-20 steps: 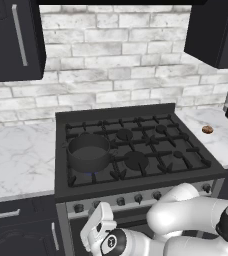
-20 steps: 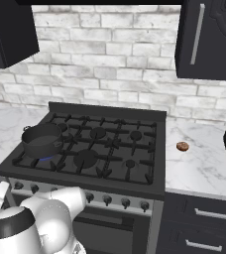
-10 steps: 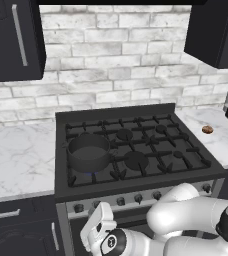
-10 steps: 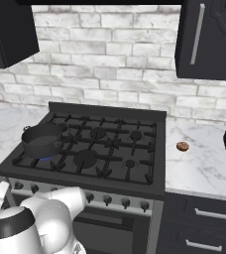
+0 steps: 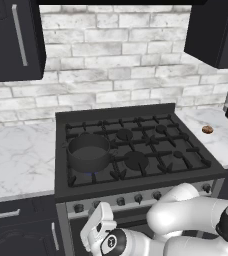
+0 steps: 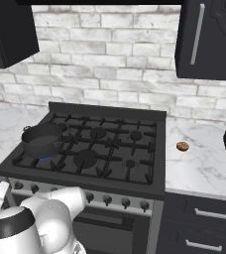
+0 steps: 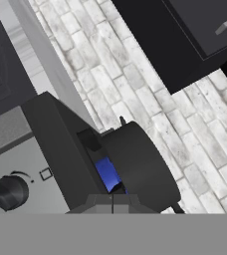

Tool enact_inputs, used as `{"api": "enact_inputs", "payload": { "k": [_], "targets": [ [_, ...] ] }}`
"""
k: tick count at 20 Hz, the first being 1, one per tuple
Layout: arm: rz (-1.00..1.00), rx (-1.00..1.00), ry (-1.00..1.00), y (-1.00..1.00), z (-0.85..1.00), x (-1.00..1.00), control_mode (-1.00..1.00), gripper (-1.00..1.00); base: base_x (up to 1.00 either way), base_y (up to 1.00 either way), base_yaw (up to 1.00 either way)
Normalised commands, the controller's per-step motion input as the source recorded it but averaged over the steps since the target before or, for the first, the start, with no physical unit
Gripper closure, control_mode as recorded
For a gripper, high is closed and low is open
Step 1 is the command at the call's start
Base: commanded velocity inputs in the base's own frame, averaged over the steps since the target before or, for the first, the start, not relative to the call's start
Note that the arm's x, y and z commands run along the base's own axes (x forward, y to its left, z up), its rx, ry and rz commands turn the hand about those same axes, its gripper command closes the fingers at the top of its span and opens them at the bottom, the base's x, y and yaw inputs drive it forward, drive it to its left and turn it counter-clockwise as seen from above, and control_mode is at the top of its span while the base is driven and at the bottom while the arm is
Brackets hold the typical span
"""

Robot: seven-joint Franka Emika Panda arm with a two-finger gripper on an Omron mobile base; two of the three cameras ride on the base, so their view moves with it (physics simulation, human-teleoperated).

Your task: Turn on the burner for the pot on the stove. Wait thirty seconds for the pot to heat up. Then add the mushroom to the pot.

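Left base view: same as 1 second ago, nothing moved. Blue flame lit at burner point(image 5: 92, 173) under pot point(image 5: 88, 152), near left on stove point(image 5: 136, 150). Gripper point(image 5: 97, 227) pressed together, empty, low by knobs. Waiting now. Mushroom point(image 5: 207, 130) far right on counter point(image 5: 221, 142).

arm folded low, elbow bent. gripper point(image 5: 97, 225) on its left side, jaws closed together, nothing held, hand tilted upward.
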Motion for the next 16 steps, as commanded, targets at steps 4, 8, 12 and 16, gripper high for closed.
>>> {"api": "enact_inputs", "payload": {
  "k": [4, 8, 12, 16],
  "targets": [
    [0.0, 0.0, 0.0, 0.0, 0.0, 0.0, -1.0, 1.0, 0.0, 0.0, 0.0],
    [0.0, 0.0, 0.0, 0.0, 0.0, 0.0, -1.0, 1.0, 0.0, 0.0, 0.0],
    [0.0, 0.0, 0.0, 0.0, 0.0, 0.0, -1.0, 1.0, 0.0, 0.0, 0.0],
    [0.0, 0.0, 0.0, 0.0, 0.0, 0.0, -1.0, 1.0, 0.0, 0.0, 0.0]
  ]
}}
